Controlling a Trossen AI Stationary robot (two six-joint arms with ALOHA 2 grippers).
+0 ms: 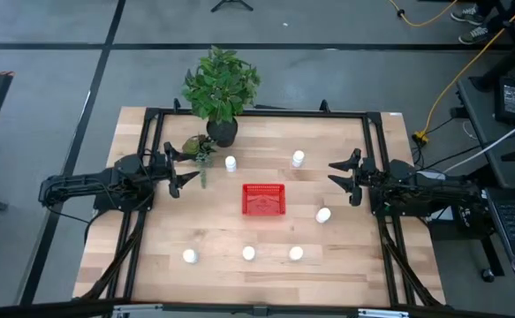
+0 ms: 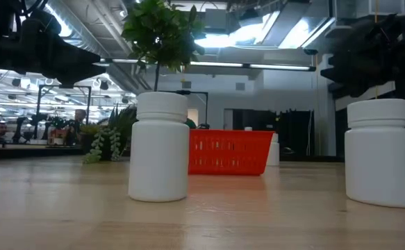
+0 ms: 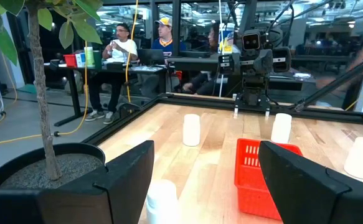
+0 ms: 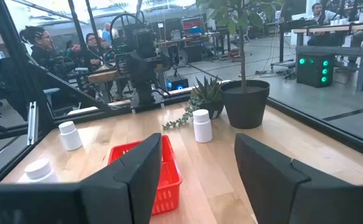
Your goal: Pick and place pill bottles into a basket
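Observation:
Several white pill bottles stand on the wooden table around the red basket. One bottle stands far left of the basket, one far right and one at its right. A row of three stands toward the near edge. My left gripper hovers open at the table's left, level, facing the basket, with a bottle just ahead of its fingers. My right gripper hovers open at the right, facing the basket. Neither holds anything.
A black pot with a leafy plant stands at the far edge, with a small succulent beside it, close to my left gripper. A black frame borders the table. People sit at desks in the room beyond.

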